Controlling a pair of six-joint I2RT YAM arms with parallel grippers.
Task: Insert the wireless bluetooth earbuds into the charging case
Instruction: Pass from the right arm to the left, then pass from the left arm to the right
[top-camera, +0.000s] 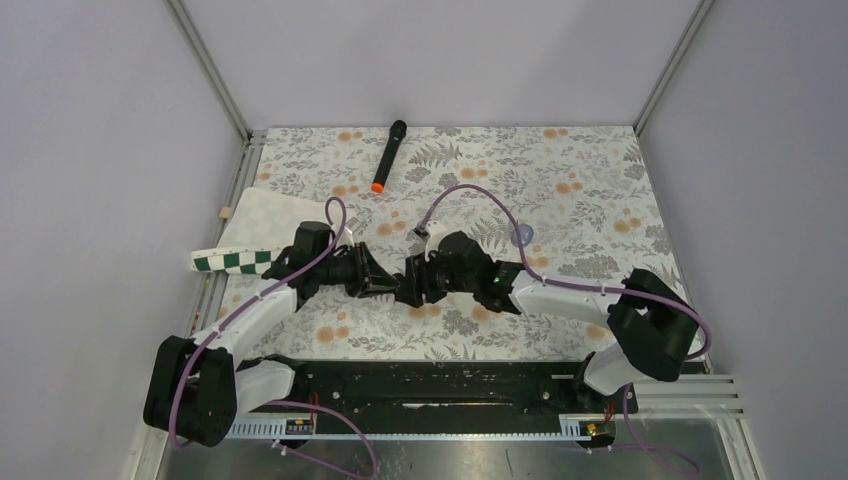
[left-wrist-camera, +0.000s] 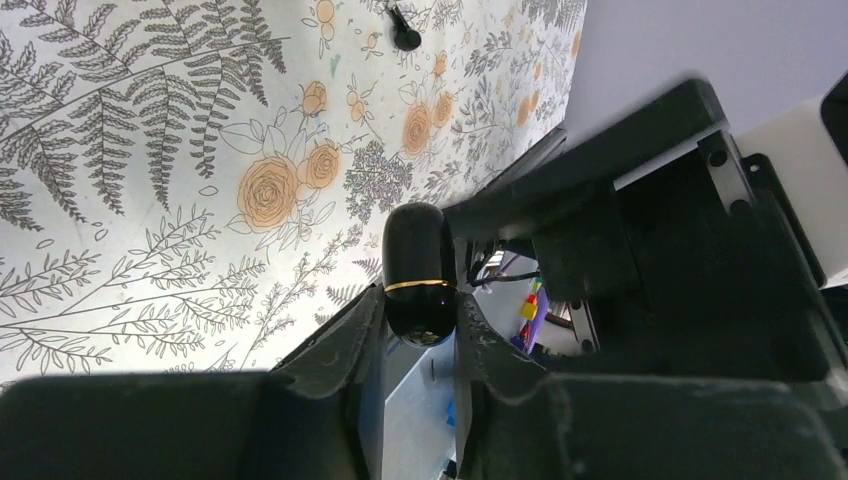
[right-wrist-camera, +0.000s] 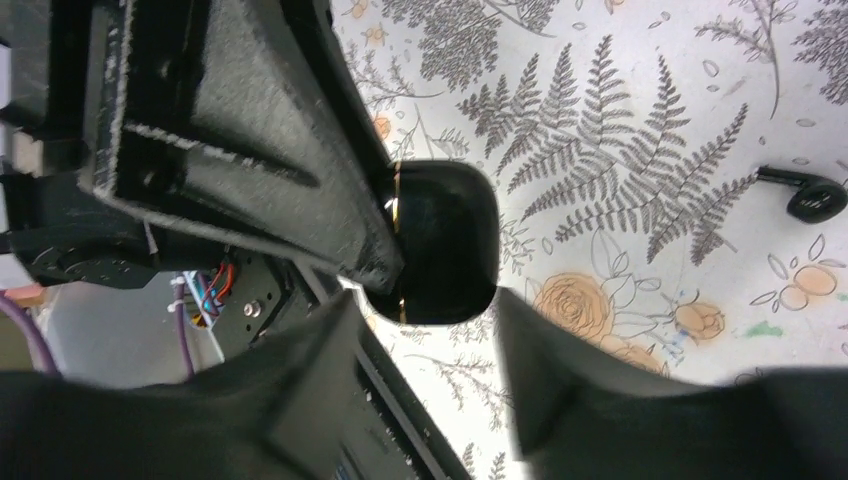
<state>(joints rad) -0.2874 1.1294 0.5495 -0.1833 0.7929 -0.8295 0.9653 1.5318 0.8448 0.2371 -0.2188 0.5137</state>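
The charging case (left-wrist-camera: 418, 255) is a glossy black pebble with a thin gold seam, its lid closed, held above the floral mat. My left gripper (left-wrist-camera: 420, 312) is shut on its flat faces. My right gripper (right-wrist-camera: 425, 322) is opening, close to the case (right-wrist-camera: 447, 245). In the top view the two grippers (top-camera: 378, 280) (top-camera: 417, 285) meet nose to nose and hide the case. One tiny black earbud (right-wrist-camera: 812, 197) lies on the mat beyond the case, seen also in the left wrist view as a small earbud (left-wrist-camera: 404, 36). I see no other earbud.
A black microphone (top-camera: 388, 156) with an orange end lies at the back of the floral mat (top-camera: 560, 200). A white cloth (top-camera: 262, 218) and a green checkered strip (top-camera: 232, 262) sit at the left edge. Grey walls close in the sides and back.
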